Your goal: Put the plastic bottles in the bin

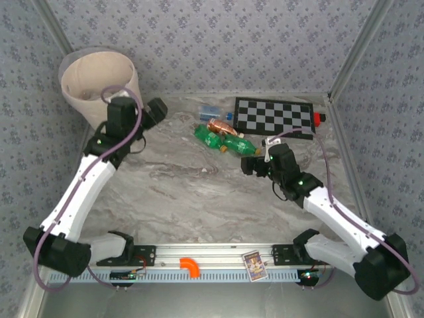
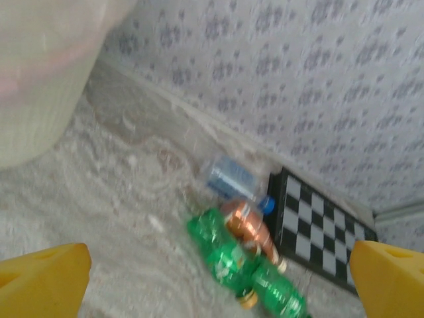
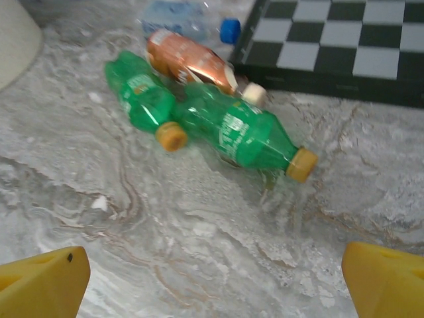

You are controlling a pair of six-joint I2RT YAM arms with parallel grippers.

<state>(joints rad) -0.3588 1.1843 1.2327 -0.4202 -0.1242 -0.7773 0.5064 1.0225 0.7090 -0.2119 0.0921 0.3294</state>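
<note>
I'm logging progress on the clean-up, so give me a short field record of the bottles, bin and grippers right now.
bin: upright, far left corner
bottles outside it: four, lying clustered by the checkerboard
left green bottle: orange cap
right green bottle: orange cap
orange bottle: behind the green pair
clear bottle: blue cap, farthest back
left gripper: open, empty, beside the bin
right gripper: open, empty, facing the cluster

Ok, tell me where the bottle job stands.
Done: cannot tell, the inside of the bin isn't readable. In hand: nothing; the left end effector and right end effector are open and empty. Left: two green bottles, an orange bottle and a clear blue-capped bottle lying on the table by the checkerboard.
</note>
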